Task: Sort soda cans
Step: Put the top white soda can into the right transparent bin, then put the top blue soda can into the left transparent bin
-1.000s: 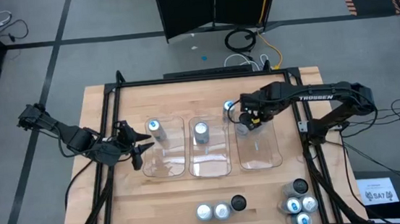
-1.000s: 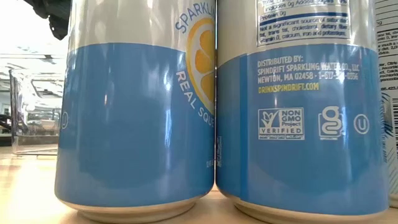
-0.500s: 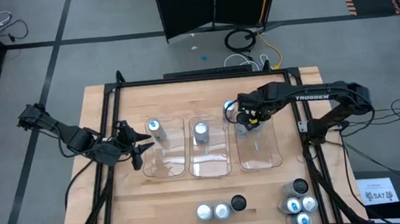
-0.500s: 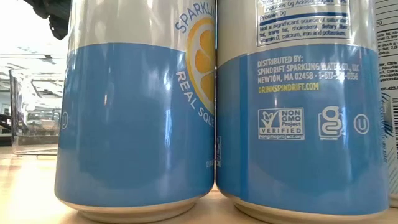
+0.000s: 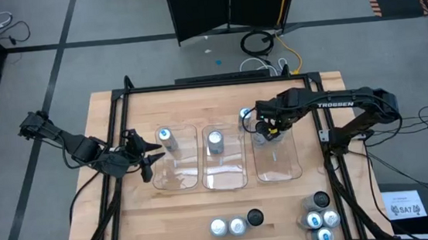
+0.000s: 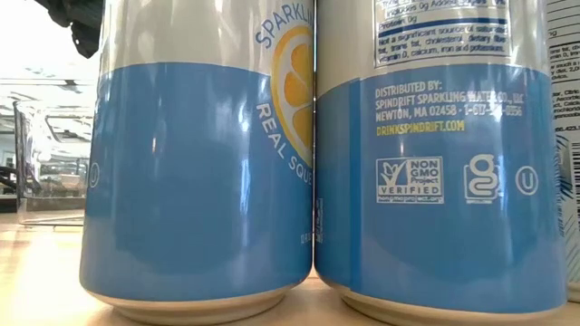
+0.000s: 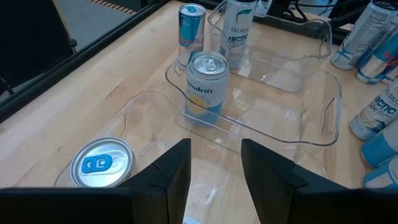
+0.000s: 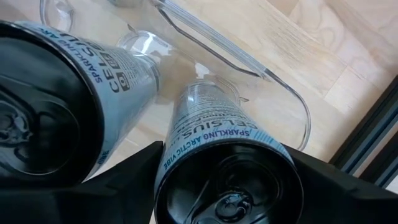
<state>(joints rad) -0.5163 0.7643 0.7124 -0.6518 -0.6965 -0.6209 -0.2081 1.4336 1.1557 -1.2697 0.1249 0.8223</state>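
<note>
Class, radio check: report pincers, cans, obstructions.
Right pincer open around Celsius can over right tray. Left pincer open, waiting beside left tray. Second Celsius can alongside.

1. One blue-topped soda can (image 5: 166, 137) is standing upright in the left tray.
2. A silver-topped can (image 5: 215, 141) is standing in the middle tray.
3. A Celsius can (image 8: 219, 163) is sitting at the right tray's far end.
4. Three cans (image 5: 236, 224) are standing near-centre; four more (image 5: 320, 218) are clustering near-right.
</note>
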